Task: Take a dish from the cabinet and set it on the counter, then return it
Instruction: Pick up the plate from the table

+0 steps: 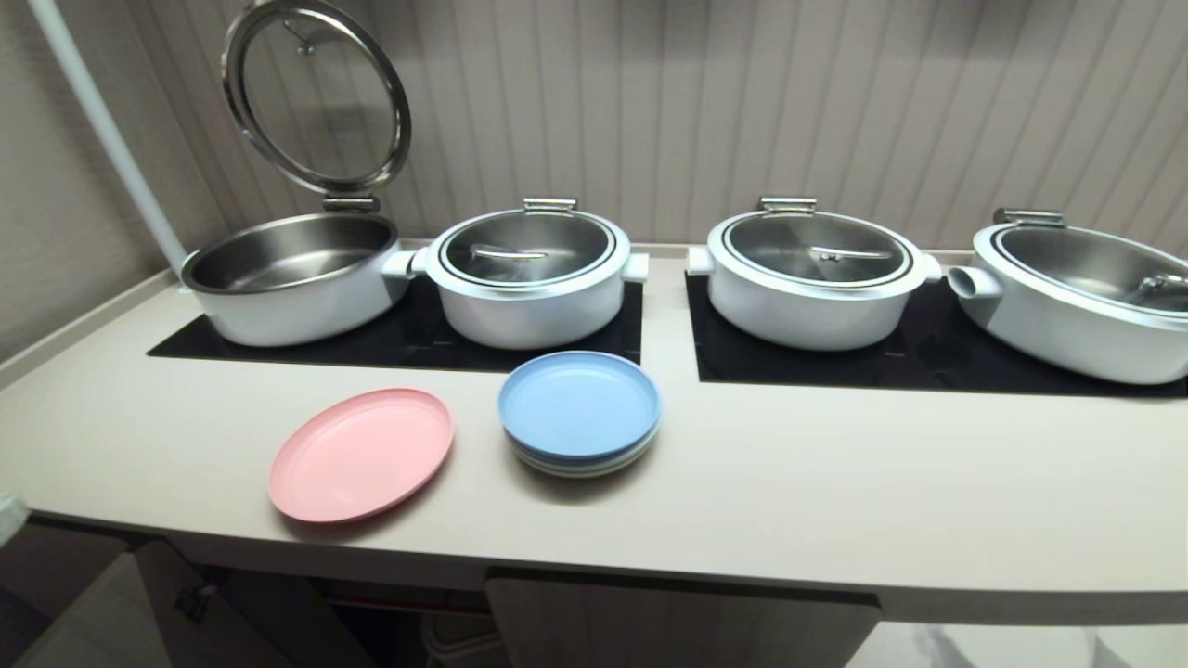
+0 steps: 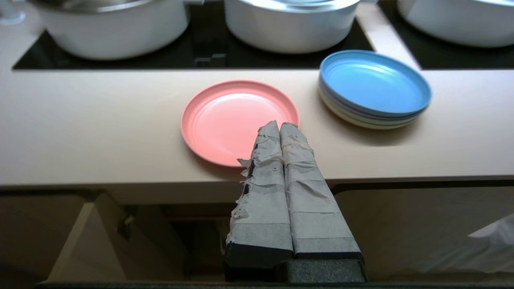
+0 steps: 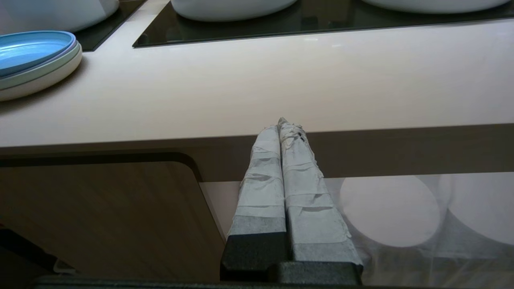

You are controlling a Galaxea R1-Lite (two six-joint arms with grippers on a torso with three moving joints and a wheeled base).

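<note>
The pink dish (image 1: 360, 454) (image 2: 237, 120) lies flat on the cream counter (image 1: 835, 482) (image 2: 80, 120) (image 3: 281, 92), near its front edge. My left gripper (image 2: 279, 124) is shut and empty, hanging in front of the counter with its taped tips pointing at the dish's near rim. Below the counter the cabinet (image 1: 650, 622) (image 2: 401, 228) (image 3: 100, 216) has its left door swung open (image 1: 93, 612) (image 2: 80, 237) on a dark inside. My right gripper (image 3: 283, 122) is shut and empty, parked low before the counter's front edge. Neither arm shows in the head view.
A stack of plates topped by a blue one (image 1: 579, 412) (image 2: 373, 86) (image 3: 34, 60) sits right of the dish. Several white pots (image 1: 529, 278) stand on black cooktop panels (image 1: 390, 348) behind; the leftmost pot (image 1: 292, 278) has its lid raised (image 1: 316, 93).
</note>
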